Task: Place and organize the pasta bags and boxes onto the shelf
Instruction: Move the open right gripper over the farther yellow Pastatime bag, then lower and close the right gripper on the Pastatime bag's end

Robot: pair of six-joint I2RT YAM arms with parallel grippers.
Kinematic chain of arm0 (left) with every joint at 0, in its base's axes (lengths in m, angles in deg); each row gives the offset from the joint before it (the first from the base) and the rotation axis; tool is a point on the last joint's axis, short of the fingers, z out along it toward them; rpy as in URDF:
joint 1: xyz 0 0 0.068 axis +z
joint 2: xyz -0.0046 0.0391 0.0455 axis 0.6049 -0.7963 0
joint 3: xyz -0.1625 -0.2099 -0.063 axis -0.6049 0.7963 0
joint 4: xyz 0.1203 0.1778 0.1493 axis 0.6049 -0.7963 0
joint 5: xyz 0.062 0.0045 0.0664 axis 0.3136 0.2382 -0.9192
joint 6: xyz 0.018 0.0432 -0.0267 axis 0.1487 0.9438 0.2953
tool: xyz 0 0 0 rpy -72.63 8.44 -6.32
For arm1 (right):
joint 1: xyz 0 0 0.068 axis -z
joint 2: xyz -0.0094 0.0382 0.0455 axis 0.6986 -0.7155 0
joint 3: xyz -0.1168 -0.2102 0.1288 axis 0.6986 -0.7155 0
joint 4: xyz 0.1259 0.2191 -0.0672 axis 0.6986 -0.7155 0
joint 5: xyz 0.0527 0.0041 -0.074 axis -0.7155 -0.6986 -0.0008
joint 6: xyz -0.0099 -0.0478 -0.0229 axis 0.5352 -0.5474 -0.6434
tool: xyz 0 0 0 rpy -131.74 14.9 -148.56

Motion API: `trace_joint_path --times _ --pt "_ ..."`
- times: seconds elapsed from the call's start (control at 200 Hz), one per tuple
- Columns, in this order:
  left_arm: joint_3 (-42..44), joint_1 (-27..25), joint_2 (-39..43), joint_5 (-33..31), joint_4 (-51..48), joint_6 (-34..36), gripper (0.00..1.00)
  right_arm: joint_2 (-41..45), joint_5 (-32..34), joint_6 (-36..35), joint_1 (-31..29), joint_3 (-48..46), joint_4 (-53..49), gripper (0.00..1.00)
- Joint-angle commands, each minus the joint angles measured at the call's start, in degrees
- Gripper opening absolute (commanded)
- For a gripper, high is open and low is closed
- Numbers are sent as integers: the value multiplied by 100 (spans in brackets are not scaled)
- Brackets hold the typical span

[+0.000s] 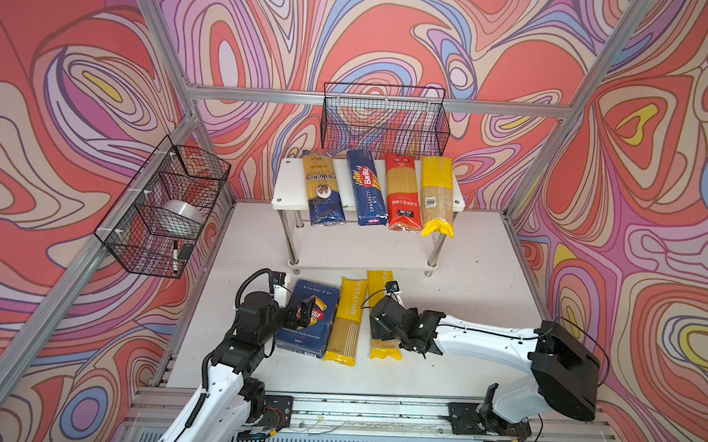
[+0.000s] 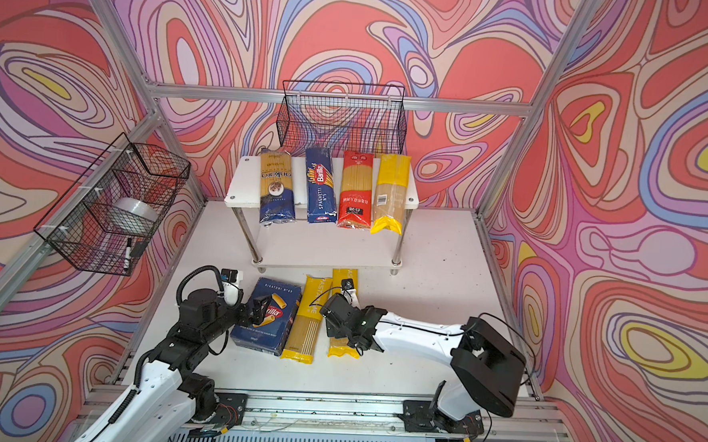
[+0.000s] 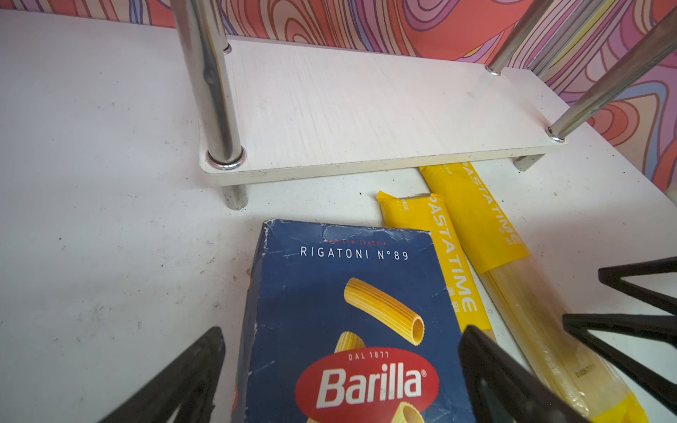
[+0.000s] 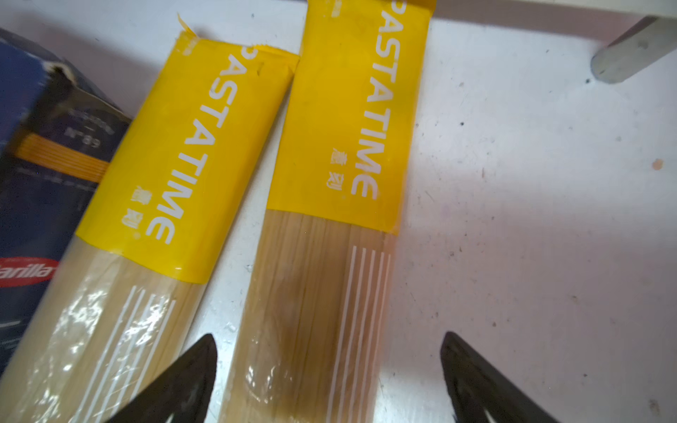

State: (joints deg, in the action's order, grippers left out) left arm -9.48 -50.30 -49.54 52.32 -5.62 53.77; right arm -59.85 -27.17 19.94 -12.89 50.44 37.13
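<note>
The white shelf [image 1: 287, 187] stands at the back of the table. Its top board carries the gold-and-navy ankara bag [image 1: 323, 187], the narrow Barilla spaghetti box [image 1: 366, 187], a red bag [image 1: 401, 195] and a yellow bag [image 1: 438, 193]. Its lower board [image 3: 366, 110] is bare. In front lie the rigatoni box [image 1: 317, 336] and two yellow bags [image 1: 346, 325] [image 1: 385, 350]. My left gripper [image 3: 342, 331] is open, its fingers in the air above the rigatoni box [image 3: 348, 293]. My right gripper [image 4: 329, 336] is open astride the right yellow bag [image 4: 329, 256].
A black wire basket [image 1: 384, 119] hangs on the back wall above the shelf. Another basket [image 1: 166, 204] on the left wall holds a tape roll [image 1: 182, 217] and a marker [image 1: 174, 256]. A metal rail [image 1: 375, 410] runs along the table's front.
</note>
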Motion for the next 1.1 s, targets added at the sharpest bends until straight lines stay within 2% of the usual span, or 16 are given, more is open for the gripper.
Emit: trace_joint_path --times 0.0,0.195,0.295,0.511,0.746,1.097 --pt "-120 -10 25 -6 -83 67 100 -363 -89 175 106 307 -196 98" --pt "-118 -11 24 47 -74 76 100 -810 -257 232 161 447 -86 98" --pt "-114 -11 31 44 -78 76 100 -876 -599 242 260 354 234 98" --pt "-120 -11 24 62 -74 85 100 -1192 -469 279 294 460 183 98" --pt "-107 -6 33 22 -74 76 100 -1669 -625 249 423 706 163 98" --pt "-103 -10 67 20 -87 76 100 -1680 -745 191 566 572 236 95"
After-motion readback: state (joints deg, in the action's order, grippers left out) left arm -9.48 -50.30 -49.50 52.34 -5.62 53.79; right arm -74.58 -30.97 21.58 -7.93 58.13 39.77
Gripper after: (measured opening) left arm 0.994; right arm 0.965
